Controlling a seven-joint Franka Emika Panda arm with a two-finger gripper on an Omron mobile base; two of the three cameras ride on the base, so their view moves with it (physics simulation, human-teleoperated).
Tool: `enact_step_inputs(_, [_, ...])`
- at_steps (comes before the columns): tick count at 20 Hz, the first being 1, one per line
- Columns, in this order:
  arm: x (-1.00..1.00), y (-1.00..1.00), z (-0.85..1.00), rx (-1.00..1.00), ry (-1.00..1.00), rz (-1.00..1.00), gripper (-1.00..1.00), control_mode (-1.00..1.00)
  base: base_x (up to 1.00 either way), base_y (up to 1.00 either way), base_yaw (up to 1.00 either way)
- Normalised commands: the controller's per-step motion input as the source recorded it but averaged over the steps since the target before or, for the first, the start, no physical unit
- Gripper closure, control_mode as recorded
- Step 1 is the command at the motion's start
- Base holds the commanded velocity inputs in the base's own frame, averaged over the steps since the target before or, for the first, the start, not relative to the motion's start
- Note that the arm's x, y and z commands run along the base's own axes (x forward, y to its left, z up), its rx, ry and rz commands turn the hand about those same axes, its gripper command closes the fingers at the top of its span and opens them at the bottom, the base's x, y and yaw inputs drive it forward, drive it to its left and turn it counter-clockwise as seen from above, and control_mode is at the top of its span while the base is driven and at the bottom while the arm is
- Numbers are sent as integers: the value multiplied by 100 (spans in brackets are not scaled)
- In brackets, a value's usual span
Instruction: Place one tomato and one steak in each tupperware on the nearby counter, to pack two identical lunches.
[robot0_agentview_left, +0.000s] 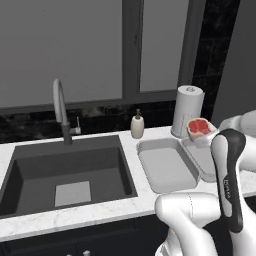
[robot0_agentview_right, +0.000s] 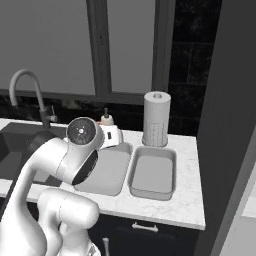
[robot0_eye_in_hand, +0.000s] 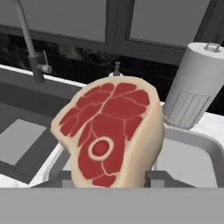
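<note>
Fingers pinch the steak above the tubs on the counter; both tubs look empty; judging by that, nothing packed yet; tomatoes unseen.

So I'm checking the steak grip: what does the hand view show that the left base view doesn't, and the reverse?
Hand view alone: the steak's whole marbled face, upright between the gripper fingers. Left base view alone: the full sink basin and both empty tupperware trays side by side on the counter. Both: steak, faucet, soap bottle, paper towel roll.
</note>
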Motion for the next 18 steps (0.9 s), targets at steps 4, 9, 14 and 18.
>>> enact_step_inputs(4, [44,24,-95,-3,22,0,100,-100,0,0,0])
enact_step_inputs(9, [18,40,-70,9,5,3,100,-100,0,0,0])
enact_step_inputs(14, [24,13,-54,28,2,1,100,-100,0,0,0])
enact_step_inputs(18, [36,10,-29,15,22,0,100,-100,0,0,0])
